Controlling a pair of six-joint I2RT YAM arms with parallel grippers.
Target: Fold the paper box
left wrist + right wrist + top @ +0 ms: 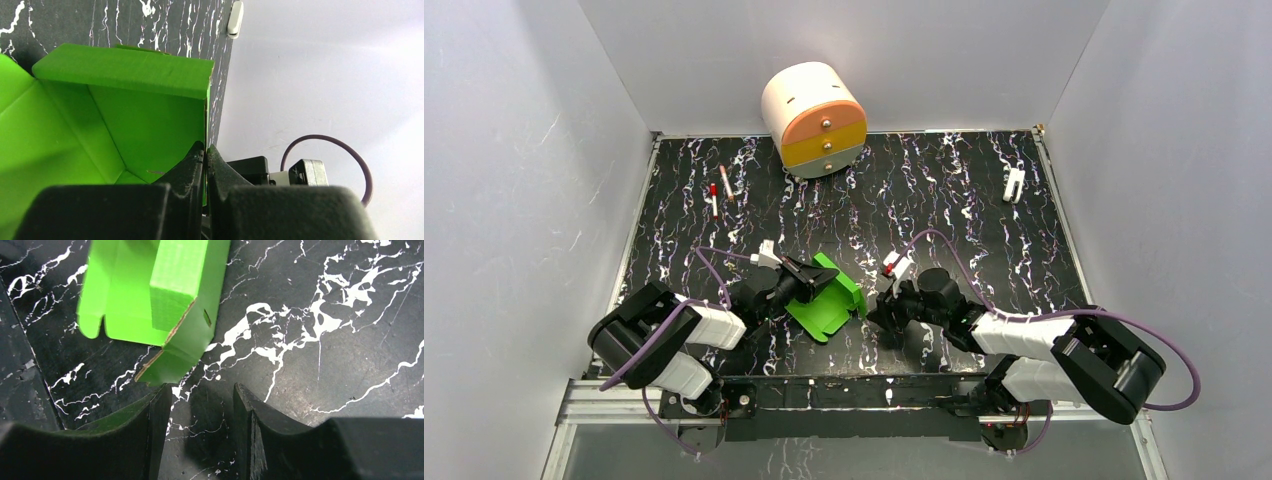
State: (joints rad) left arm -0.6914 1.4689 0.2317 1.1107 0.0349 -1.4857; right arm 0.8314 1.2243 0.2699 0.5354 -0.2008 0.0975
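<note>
The paper box (832, 308) is bright green card, partly folded, lying near the table's front between the two arms. One side wall stands up with a flap bent over the top (125, 70). My left gripper (809, 280) is shut on the edge of that upright wall (205, 150), with the thin card pinched between both fingers. My right gripper (879, 312) hovers low over the table just right of the box, open, with nothing between its fingers (202, 390). Its left finger (157, 410) sits close to the box's near corner (165, 365).
A cream cylinder with orange and yellow drawers (814, 118) stands at the back centre. Two red-and-white pens (719, 192) lie at the back left. A small white clip (1014, 184) lies at the back right. White walls enclose the black marbled table (944, 200).
</note>
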